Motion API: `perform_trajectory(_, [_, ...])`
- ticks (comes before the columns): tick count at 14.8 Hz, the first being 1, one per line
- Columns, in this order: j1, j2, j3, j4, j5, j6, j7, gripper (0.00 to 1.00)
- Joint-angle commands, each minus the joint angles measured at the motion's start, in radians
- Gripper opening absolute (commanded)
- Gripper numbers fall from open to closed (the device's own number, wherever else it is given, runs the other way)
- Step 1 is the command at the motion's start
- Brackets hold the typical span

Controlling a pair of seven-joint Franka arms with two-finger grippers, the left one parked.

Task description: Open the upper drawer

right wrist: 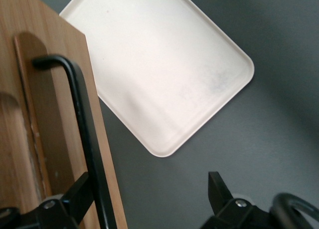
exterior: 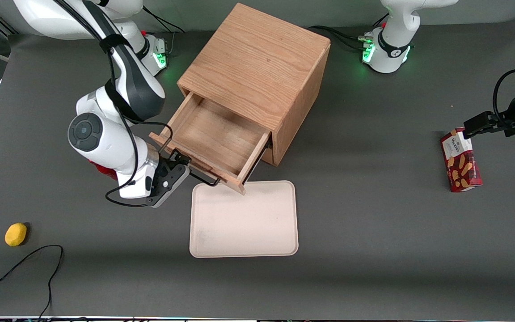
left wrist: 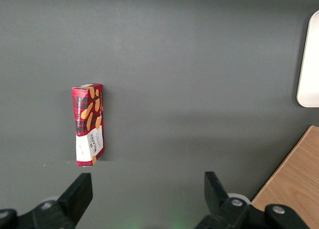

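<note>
The upper drawer [exterior: 215,138] of the wooden cube cabinet [exterior: 257,71] stands pulled well out, its inside bare. Its front overhangs the edge of a cream tray [exterior: 244,219]. The long black bar handle [exterior: 199,175] runs along the drawer front. My right gripper [exterior: 181,166] is at the end of the handle toward the working arm's side, open. In the right wrist view the handle [right wrist: 84,129] passes just inside one finger [right wrist: 75,194], and the gripper [right wrist: 149,194] is spread wide, not clamped on it. The lower drawer is hidden under the upper one.
The cream tray [right wrist: 159,64] lies on the grey table in front of the drawer, nearer the front camera. A red cookie box [exterior: 461,161] lies toward the parked arm's end. A yellow object [exterior: 15,234] and a black cable [exterior: 38,264] lie toward the working arm's end.
</note>
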Motion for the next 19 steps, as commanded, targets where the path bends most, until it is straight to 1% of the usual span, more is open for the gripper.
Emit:
perform_trajectory(1, [0.004, 0.01, -0.04, 0.017, -0.012, 0.007, -0.055, 1.0])
perform_trajectory(9, [0.001, 0.014, -0.046, 0.028, -0.013, 0.026, -0.055, 1.0])
perform_trajectory(11, [0.001, 0.014, -0.06, 0.029, -0.012, 0.055, -0.055, 1.0])
perform_trajectory(15, [0.001, 0.014, -0.067, 0.031, -0.01, 0.055, -0.06, 1.0])
perform_trajectory(17, [0.0, 0.011, -0.086, 0.034, -0.006, 0.055, -0.057, 1.0])
perform_trajectory(19, [-0.003, -0.004, -0.098, 0.072, -0.004, 0.052, -0.048, 1.0])
